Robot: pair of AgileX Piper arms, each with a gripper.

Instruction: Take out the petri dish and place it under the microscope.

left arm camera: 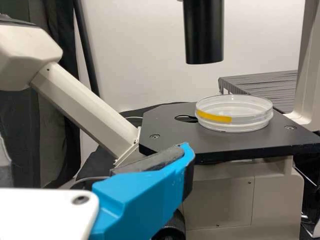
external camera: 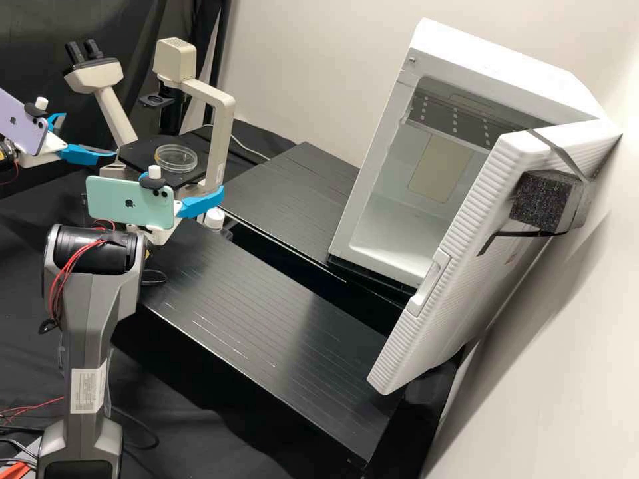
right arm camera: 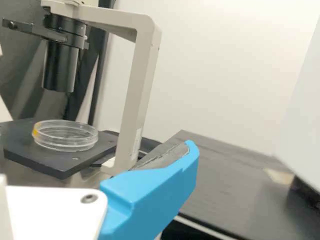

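Petri dish (external camera: 176, 159) noted on the microscope (external camera: 225, 126) stage (external camera: 135, 154), apart from both grippers. We record left gripper (external camera: 90, 135) and right gripper (external camera: 183, 184) beside the microscope, fingers spread wide, each holding nothing.

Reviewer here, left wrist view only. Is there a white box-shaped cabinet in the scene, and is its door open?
Observer: Yes, the high view shows the white box-shaped cabinet with its thick ribbed white door open.
Operator: And the other arm?
Observer: Its white-and-blue right end effector is near the curved upright of the beige microscope.
Operator: Anything attached to the door?
Observer: A dark speckled block is strapped to it.
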